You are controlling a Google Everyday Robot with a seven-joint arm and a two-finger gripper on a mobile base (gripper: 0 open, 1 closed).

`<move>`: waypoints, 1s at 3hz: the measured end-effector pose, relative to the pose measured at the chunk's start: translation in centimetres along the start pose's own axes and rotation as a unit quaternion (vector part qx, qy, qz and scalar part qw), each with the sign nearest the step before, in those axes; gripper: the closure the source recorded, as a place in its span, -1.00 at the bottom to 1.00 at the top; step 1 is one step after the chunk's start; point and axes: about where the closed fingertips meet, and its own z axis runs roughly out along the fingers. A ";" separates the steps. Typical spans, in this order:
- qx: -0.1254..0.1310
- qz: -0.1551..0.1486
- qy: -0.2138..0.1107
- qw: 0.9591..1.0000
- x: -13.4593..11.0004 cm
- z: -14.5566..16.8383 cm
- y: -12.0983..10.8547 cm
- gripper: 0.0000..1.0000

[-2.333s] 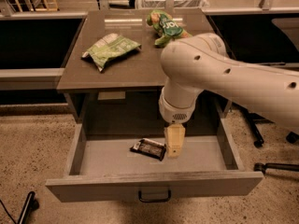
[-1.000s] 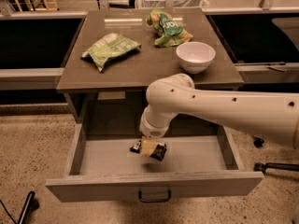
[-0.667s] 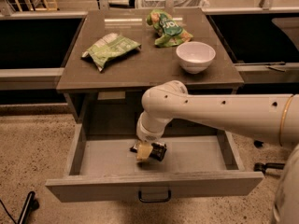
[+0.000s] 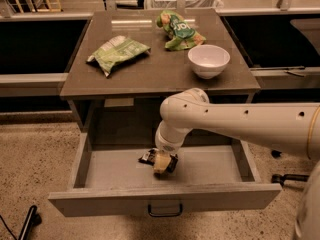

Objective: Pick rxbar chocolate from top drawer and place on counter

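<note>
Cream-tipped gripper (image 4: 161, 167) is down inside the wide shallow grey top drawer (image 4: 120, 200), which is pulled open. It is at the small flat rxbar chocolate in a black wrapper (image 4: 148, 157). Gripper overlaps the middle of the bar, with dark wrapper showing to either side of it. Contact with the bar looks likely. How far the gripper is open: cannot tell. Bar lies on the drawer floor, near its middle, slightly towards the back.

Labels: pale patches on the bar's wrapper, no text legible. The crumpled green snack bag (image 4: 177, 30) at the back of the counter carries pale lettering, which is not readable. The flatter light-green snack bag (image 4: 119, 51) has no readable print.

Arm pose: the thick white robot arm (image 4: 240, 120) enters from the right edge, runs roughly level across the drawer's back right, bends at a rounded joint just below the counter's front edge, then drops steeply to the gripper.

Flat brown-grey counter (image 4: 150, 76) also holds a round white bowl (image 4: 209, 60) at right, near the crumpled bag. A small dark metal handle (image 4: 165, 211) sits centred on the drawer front.
</note>
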 end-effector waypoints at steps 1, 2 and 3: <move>-0.001 0.025 0.004 1.000 1.9 -0.5 0.1 0.00; 0.002 0.034 0.006 0.999 3.0 -1.2 0.3 0.46; 0.011 0.020 0.001 1.000 2.9 -2.4 0.2 0.92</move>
